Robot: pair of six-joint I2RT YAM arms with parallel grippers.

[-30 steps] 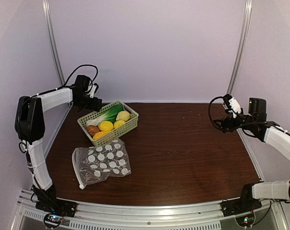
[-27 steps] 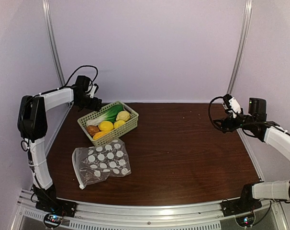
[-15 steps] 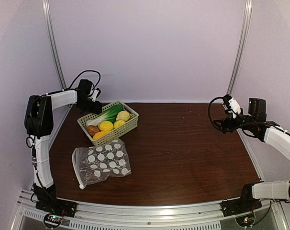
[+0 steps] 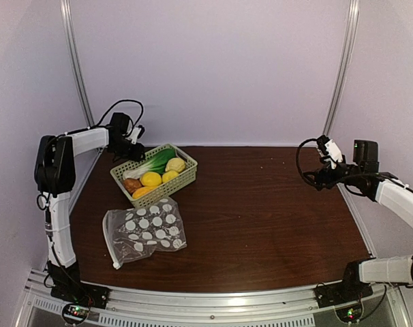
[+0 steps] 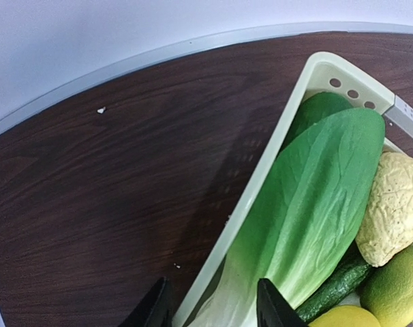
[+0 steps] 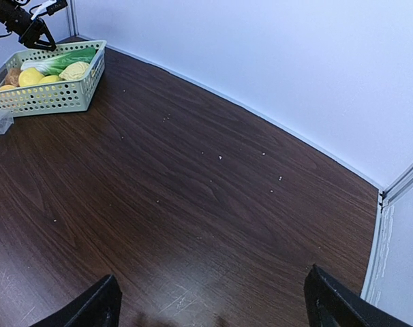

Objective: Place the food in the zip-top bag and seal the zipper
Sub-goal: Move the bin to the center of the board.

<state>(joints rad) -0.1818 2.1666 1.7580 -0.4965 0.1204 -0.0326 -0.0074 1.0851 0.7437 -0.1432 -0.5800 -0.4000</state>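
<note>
- Left hand: reaches to the far-left corner of the bench. Its fingertips stand partway apart, astride the rim of the basket. One finger is outside the wall. The other is inside, over the white stalk of the leafy vegetable. Whether they pinch the wall cannot be told.
- Food: all in the basket, directly below and ahead of the left hand. The leafy vegetable lies along the wall by the inner finger, with the cucumber tucked under its edge. A knobbly pale-yellow piece and a lemon lie beyond them. The brown piece sits at the basket's end nearer the arm bases.
- Bag: flat on the bench, just beside the basket on the side away from the left hand, toward the arm bases.
- Right hand: released, its fingers spread wide above the bench's right side. The basket and bag lie well apart from it, far ahead to its left.
</note>
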